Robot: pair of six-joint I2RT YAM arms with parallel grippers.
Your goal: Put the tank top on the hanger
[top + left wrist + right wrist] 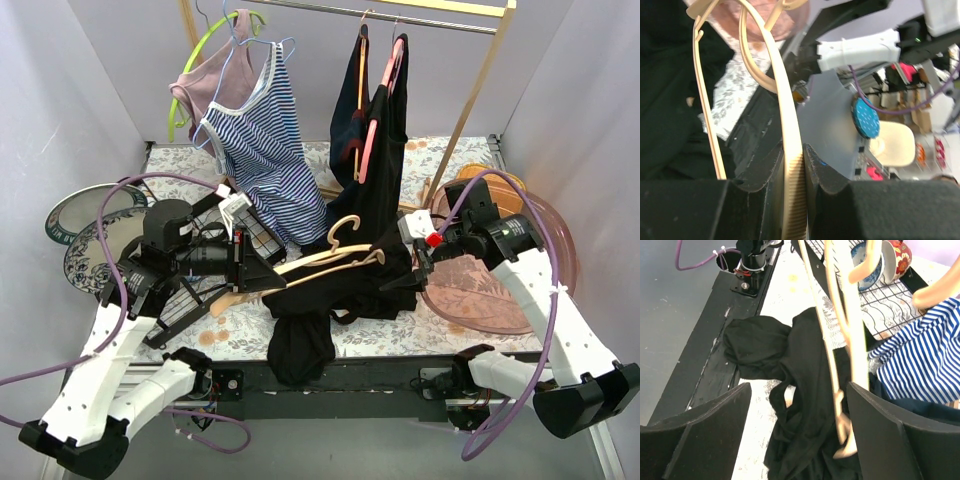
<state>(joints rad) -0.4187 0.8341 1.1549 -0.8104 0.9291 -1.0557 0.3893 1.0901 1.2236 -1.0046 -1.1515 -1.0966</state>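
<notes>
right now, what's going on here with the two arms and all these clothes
The left gripper is clamped on one arm of the pale cream curved clothes hanger. The plain black thin-fabric tank top lies crumpled on the table beneath it, not yet on the hanger. The right gripper hangs open well above the fabric, holding nothing.

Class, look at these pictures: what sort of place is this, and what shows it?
Probably a robotics lab's staged laundry corner: a metal clothes rail hung with garments, a floral-cloth table, and two white robot arms bolted at its edge.
</notes>
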